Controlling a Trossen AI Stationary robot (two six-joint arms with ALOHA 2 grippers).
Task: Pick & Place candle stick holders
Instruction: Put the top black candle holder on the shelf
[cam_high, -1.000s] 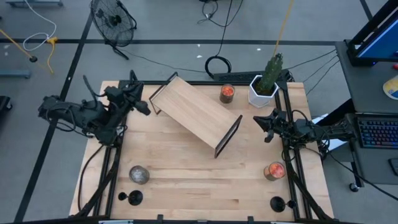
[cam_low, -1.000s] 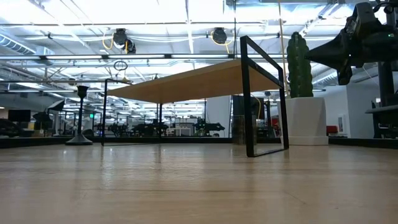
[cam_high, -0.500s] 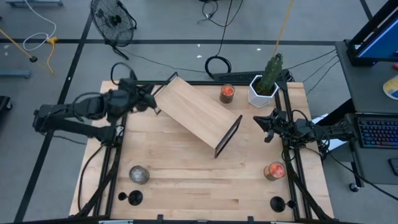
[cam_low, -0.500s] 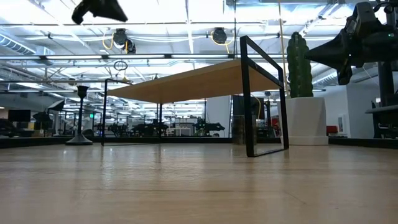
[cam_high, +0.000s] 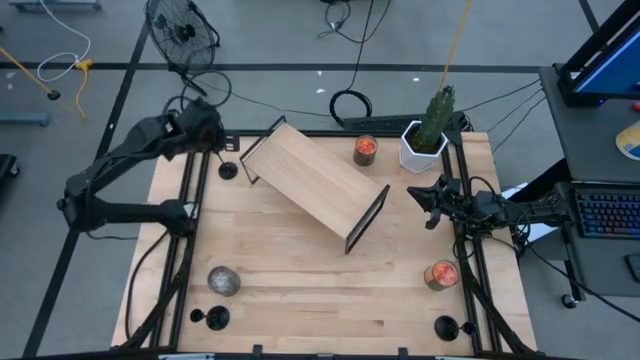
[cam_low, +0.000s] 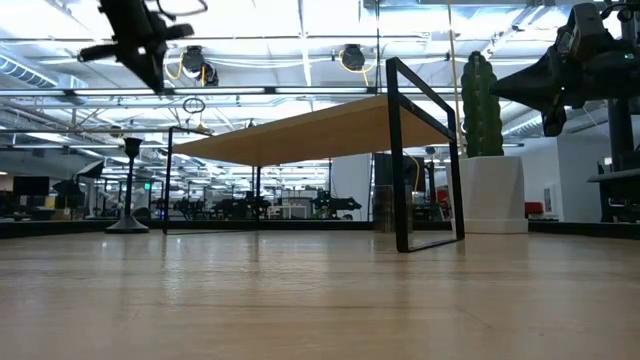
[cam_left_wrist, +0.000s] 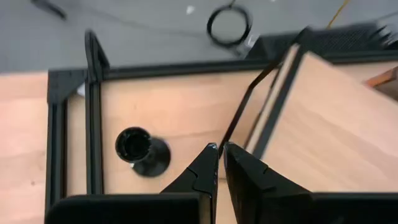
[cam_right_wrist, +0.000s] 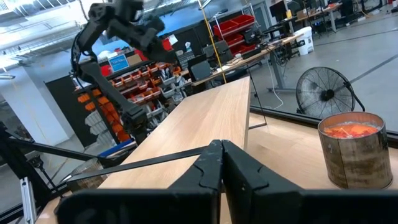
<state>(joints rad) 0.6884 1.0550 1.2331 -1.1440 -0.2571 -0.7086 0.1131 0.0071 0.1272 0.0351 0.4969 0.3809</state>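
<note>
Holder (cam_high: 227, 170) stands upright at the tabletop's far-left corner, beside the shelf (cam_high: 315, 183). My left pincer (cam_left_wrist: 219, 148) hovers above it, closed and empty, probably lining up. Right pincer (cam_high: 432, 204) waits closed near the right edge.

A: How many candle stick holders can you count?
B: Three, all matte black with a round flat disc base and a thin upright stem, all standing upright on the tabletop.
A: Where is the first candle stick holder (cam_high: 228, 169)?
B: Near the far left corner, just beside the end of the wooden shelf (cam_high: 315, 183), apart from it. From above, its stem top shows as a round cup.
A: And the others?
B: The second holder (cam_high: 216, 319) stands by the near left corner, and the third holder (cam_high: 447, 327) by the near right corner, both close to the near edge
</note>
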